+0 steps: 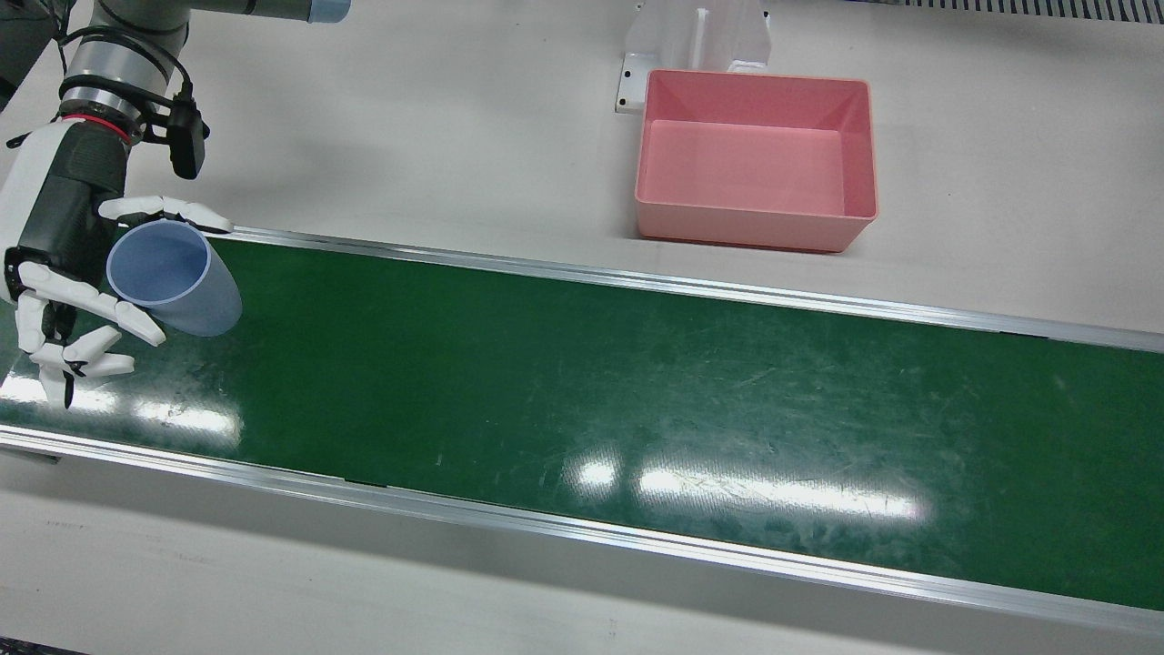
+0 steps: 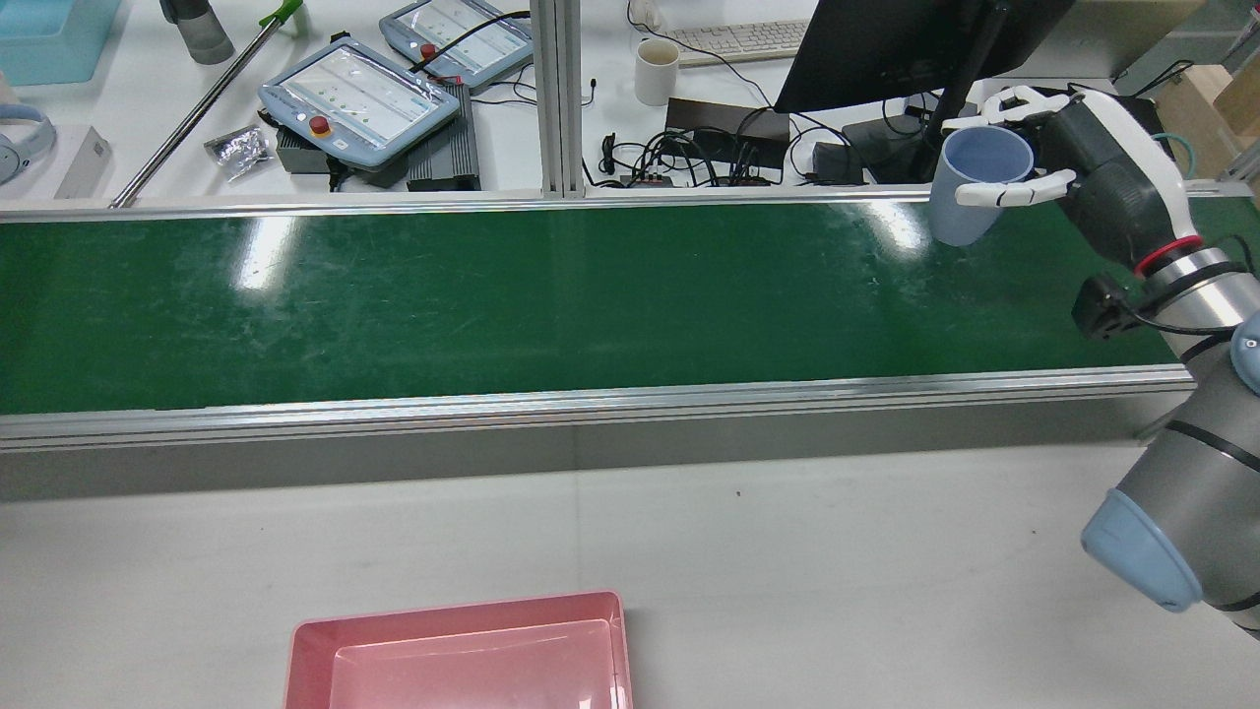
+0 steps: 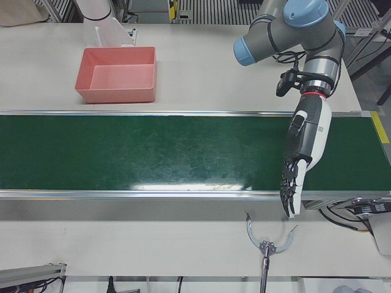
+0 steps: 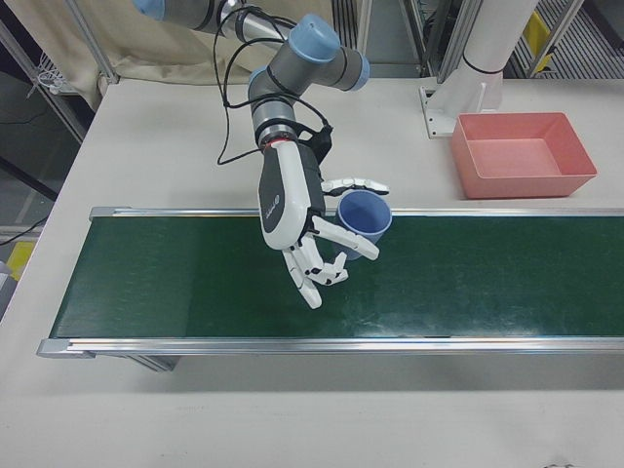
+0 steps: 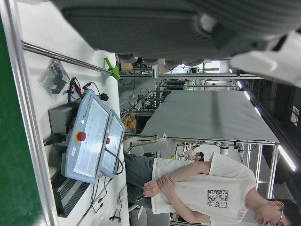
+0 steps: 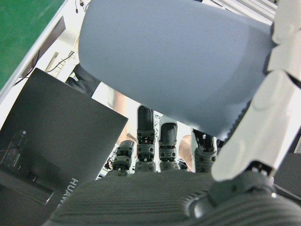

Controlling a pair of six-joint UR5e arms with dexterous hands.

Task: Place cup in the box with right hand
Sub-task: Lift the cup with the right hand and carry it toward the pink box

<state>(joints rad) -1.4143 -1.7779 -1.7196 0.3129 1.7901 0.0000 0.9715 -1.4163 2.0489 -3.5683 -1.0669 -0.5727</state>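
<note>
A pale blue cup [image 1: 175, 280] is held tilted above the right end of the green belt [image 1: 637, 382], with my right hand [image 1: 64, 273] shut around it. The rear view shows the cup [image 2: 976, 187] upright in that hand [image 2: 1083, 167], open mouth up. The right-front view has the cup [image 4: 364, 224] beside the hand [image 4: 292, 219]. In the right hand view the cup [image 6: 174, 61] fills the top, with fingers [image 6: 263, 127] wrapped on it. The pink box [image 1: 746, 227] stands empty on the white table behind the belt. My left hand [image 3: 299, 162] hangs open over the belt, holding nothing.
A white pedestal [image 1: 700, 36] stands right behind the box. Beyond the belt's far side sit teach pendants [image 2: 359, 98], a white mug [image 2: 657, 71] and a monitor [image 2: 886, 39]. A metal hook tool [image 3: 266, 244] lies near the table's front. A person [image 5: 202, 186] stands beyond the station.
</note>
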